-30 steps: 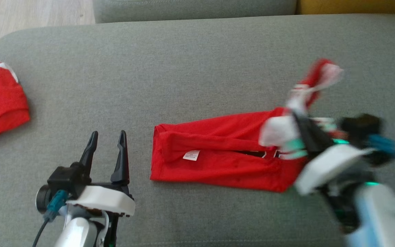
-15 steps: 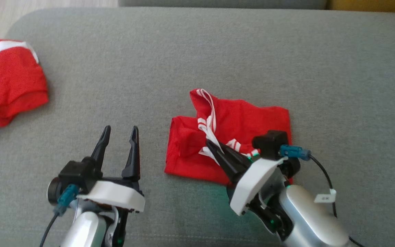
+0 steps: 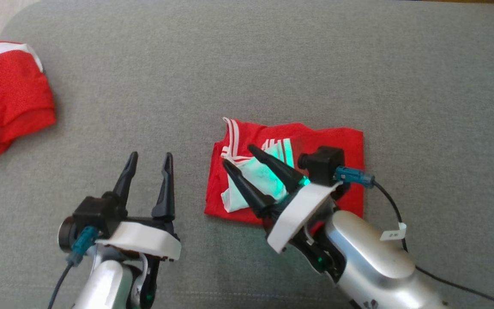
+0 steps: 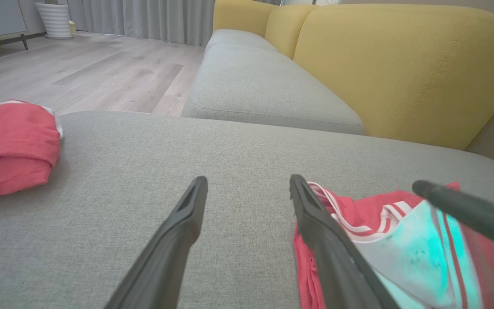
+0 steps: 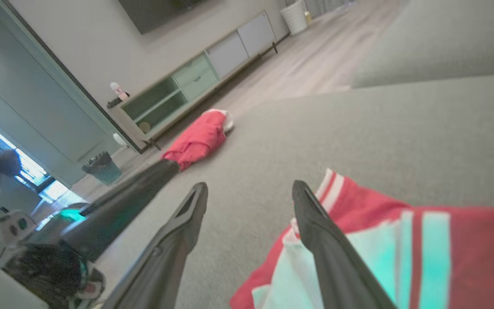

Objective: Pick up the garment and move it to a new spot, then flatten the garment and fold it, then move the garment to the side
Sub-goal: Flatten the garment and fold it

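So the fold looks to have been finished: a second ago the garment (image 3: 337, 146) was stretched out long with one end pinched and lifted in the right gripper (image 3: 238, 155), and now that end has been carried over and let go. The right gripper's fingers are seen spread apart low over the cloth with nothing clamped between them, and the white-striped flap lies right under the tips. The garment is left as a doubled-up bundle on the grey cushion (image 3: 272, 64), beneath the right gripper and just to the right of the left gripper (image 3: 151, 155), clear of it. The left gripper is parked with its fingers apart too, nothing held. A second red garment (image 3: 11, 98) is seen well off to the left gripper's left. The fold can probably be called done, though the flap's a bit rumpled; what's left is for the bundle to be gripped again and moved to the side
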Tool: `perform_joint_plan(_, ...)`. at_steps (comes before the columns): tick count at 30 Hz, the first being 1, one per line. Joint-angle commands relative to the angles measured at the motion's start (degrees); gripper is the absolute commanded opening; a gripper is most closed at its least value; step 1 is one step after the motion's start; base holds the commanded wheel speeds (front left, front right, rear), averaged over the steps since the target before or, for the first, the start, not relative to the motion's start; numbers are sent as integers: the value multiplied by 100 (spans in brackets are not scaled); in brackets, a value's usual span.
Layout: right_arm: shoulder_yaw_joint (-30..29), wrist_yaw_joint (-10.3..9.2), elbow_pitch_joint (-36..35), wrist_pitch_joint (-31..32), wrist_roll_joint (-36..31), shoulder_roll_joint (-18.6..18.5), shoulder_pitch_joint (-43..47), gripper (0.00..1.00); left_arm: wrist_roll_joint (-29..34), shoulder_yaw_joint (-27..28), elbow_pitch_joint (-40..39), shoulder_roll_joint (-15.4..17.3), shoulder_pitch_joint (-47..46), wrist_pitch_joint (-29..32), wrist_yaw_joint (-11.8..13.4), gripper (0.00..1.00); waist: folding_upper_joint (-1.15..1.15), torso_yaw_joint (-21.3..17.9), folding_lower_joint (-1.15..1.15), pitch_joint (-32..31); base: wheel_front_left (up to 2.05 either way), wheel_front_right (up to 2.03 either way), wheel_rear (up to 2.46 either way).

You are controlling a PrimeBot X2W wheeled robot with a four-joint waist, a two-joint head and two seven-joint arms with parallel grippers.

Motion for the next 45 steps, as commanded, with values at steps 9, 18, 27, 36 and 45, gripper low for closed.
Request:
perform_joint_plan(9,-720,-5,-900,-792,-368,91,-190,100,123,340,-186,67,-216,-71,-17,100,0,-231,0,-114,0,0,0)
perform_joint_plan(18,-2961,-5,-1688,-448,-1945,-368,971,100,209,410,-252,157,-119,-71,6,100,0,-398,0,-280,0,0,0)
perform_joint_plan(27,-4241,-5,-2776,128,-2639,-357,2332,100,250,408,-269,279,0,-71,15,100,0,-501,0,-414,0,0,0)
perform_joint_plan(36,-4337,-5,-3114,328,-2698,-224,2630,100,219,382,-291,341,78,-26,39,100,0,-543,0,-467,0,0,0)
perform_joint_plan(45,-4376,-5,-3150,380,-2688,-194,2616,100,189,353,-296,347,37,-21,54,100,0,-497,0,-412,0,0,0)
